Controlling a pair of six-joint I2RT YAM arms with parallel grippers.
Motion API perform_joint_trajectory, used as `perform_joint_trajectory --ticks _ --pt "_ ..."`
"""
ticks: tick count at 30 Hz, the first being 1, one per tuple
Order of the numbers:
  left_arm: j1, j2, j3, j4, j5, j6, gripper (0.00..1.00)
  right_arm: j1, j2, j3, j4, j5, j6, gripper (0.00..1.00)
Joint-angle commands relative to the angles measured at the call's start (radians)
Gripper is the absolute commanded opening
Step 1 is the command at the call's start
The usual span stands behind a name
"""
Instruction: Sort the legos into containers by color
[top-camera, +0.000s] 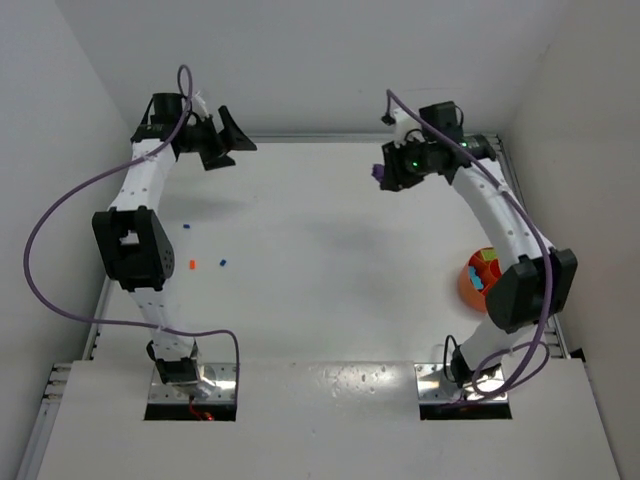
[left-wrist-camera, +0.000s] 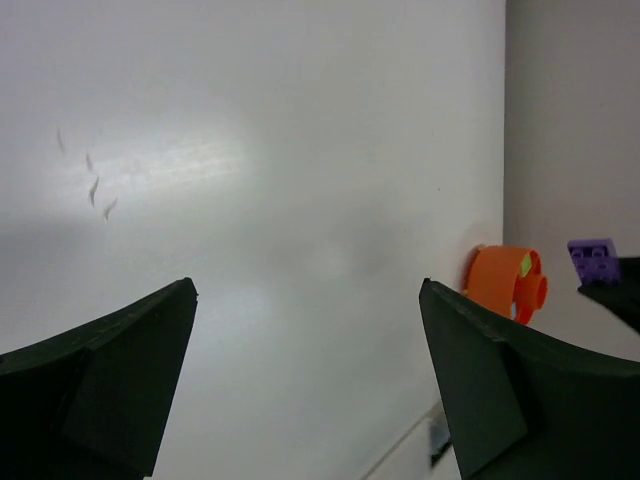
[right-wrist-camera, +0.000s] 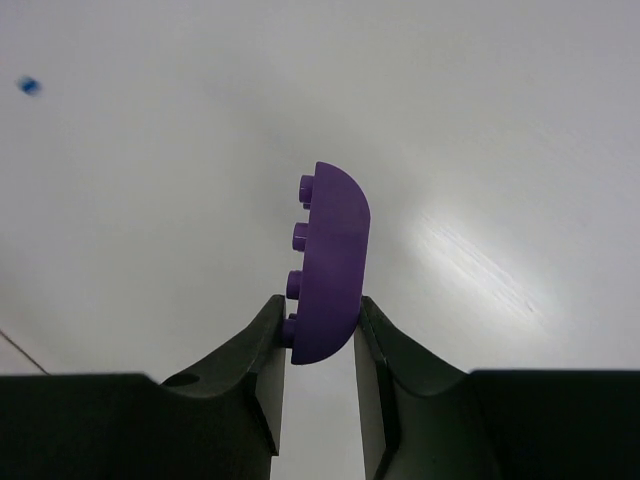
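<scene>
Purple brick (right-wrist-camera: 330, 260) is held in the right jaws, pinched edge-on at its lower end with the studs turned to one side. Most of its length stands proud of the tips, and the jaws are drawn narrow on it. The load is carried high over the far right of the tabletop (top-camera: 330, 250), well apart from the orange bowl (top-camera: 466, 285). The bowl is set near the right edge, partly hidden behind the right arm's own elbow link (top-camera: 528, 290). Left jaws are seen spread wide at the far left corner, nothing between them. Three loose pieces are noted on the left of the tabletop: a blue brick (top-camera: 186, 228), an orange brick (top-camera: 193, 264) and a second blue brick (top-camera: 223, 263). The step in hand is judged to be the carry of the purple brick to its compartment. Teal pieces (top-camera: 478, 281) and a yellow-green piece (left-wrist-camera: 524, 264) can be made out in the bowl, but the dividers and any purple compartment cannot be told. For a clean drop the brick should be swung over the bowl without haste, since only a short end is gripped and a jerk could lever it loose. It is best lowered inside one compartment's walls before the jaws are parted, so that a bounce over a divider is avoided. The elbow link should be kept off the bowl's rim as the arm is folded in, or the bowl may be nudged.
</scene>
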Motion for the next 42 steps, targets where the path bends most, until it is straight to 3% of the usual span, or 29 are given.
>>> perform_joint_trajectory --ticks 1,8,17,26,29,34,42 --pt "-0.033 0.022 0.125 0.007 0.112 0.286 1.0 -0.067 -0.052 0.01 -0.296 0.136 -0.191 0.02" --pt "-0.164 0.162 0.421 -0.202 0.039 0.506 1.0 -0.31 -0.122 -0.009 -0.498 0.24 -0.291 0.01" --pt "-0.284 0.133 0.363 -0.22 -0.087 0.718 1.0 -0.555 -0.161 -0.019 -0.653 0.334 -0.363 0.01" --pt "-0.294 0.203 0.449 -0.279 -0.02 0.709 1.0 -0.769 -0.214 -0.109 -0.653 0.446 -0.492 0.01" --pt "-0.294 0.226 0.449 -0.256 -0.035 0.609 1.0 -0.835 -0.214 -0.149 -0.653 0.46 -0.503 0.01" --pt "-0.275 0.257 0.449 -0.219 -0.015 0.494 1.0 -0.943 -0.195 -0.203 -0.653 0.354 -0.503 0.01" --pt "-0.284 0.257 0.44 -0.219 -0.033 0.494 1.0 -0.987 -0.195 -0.341 -0.618 0.19 -0.538 0.01"
